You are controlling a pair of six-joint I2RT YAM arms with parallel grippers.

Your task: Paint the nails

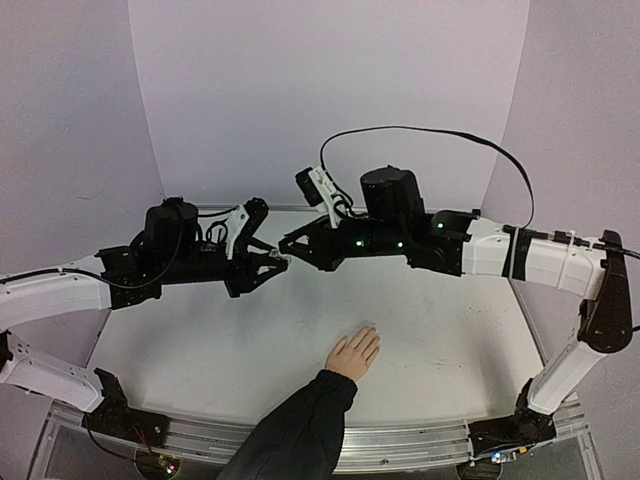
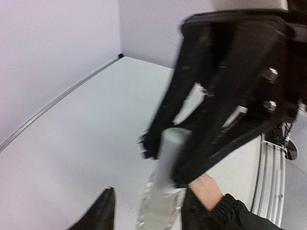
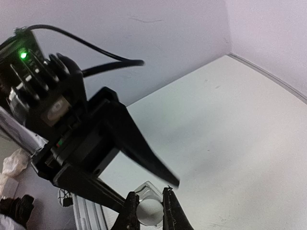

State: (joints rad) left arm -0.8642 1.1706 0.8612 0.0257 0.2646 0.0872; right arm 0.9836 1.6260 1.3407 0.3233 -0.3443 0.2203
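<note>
Currently the pale fingernails sit on a light-skinned hand lying flat and open on the white table, near its front edge. Above, left gripper is open around a small clear bottle; right gripper pinches its white cap

A person's hand lies flat on the white table near its front edge.
</note>
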